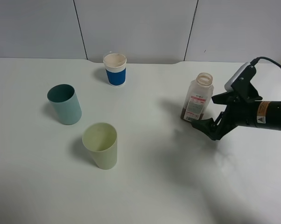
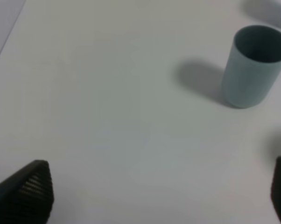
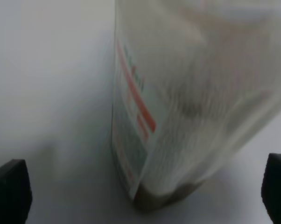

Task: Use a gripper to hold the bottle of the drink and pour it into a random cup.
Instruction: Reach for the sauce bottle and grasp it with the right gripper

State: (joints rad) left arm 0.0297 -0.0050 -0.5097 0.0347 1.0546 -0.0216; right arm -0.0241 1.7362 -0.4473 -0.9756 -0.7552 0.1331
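Note:
The bottle (image 1: 197, 99) stands upright and uncapped on the white table, right of centre, with brown drink at its bottom and a white-and-red label. My right gripper (image 1: 210, 112) is open just to its right, fingers spread on either side of the bottle's base without gripping it. In the right wrist view the bottle (image 3: 178, 93) fills the picture between the two fingertips of the right gripper (image 3: 143, 196). The pale yellow-green cup (image 1: 101, 144) stands empty at front left. My left gripper (image 2: 157, 191) is open over bare table and holds nothing.
A teal cup (image 1: 65, 104) stands left of the yellow-green one and also shows in the left wrist view (image 2: 255, 65). A white cup with a blue band (image 1: 115, 69) sits near the back wall. The table (image 1: 154, 186) is white.

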